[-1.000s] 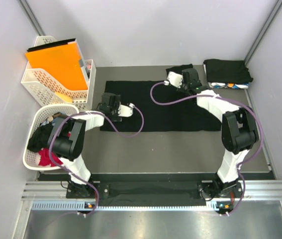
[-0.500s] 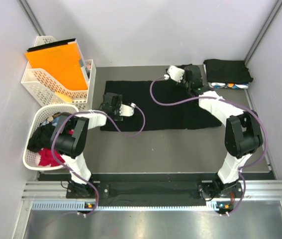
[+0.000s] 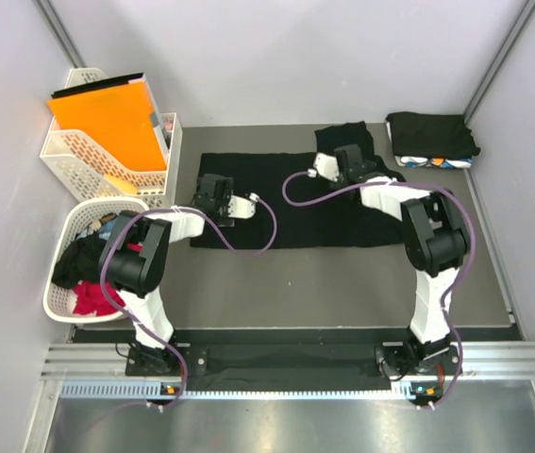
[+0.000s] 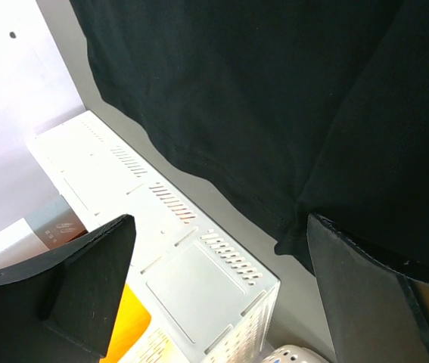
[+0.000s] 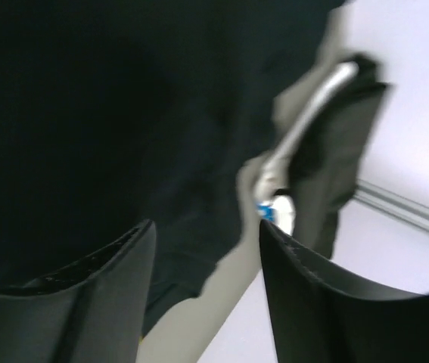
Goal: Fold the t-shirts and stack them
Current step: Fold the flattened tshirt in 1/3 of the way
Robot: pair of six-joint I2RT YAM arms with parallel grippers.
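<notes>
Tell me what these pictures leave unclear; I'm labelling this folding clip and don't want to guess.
- Right wrist view: motion blur; the folded stack is a dark smear, its shirts uncountable.
- Top view: the left arm covers part of the clothes in the round basket.
- Left wrist view: the black t-shirt runs off the top and right edges, so its folds stay unseen.

No legible text, brand, number anywhere. Faint mark on grey patch (image 4: 57, 224) beside white basket (image 4: 199, 283): unreadable.
</notes>
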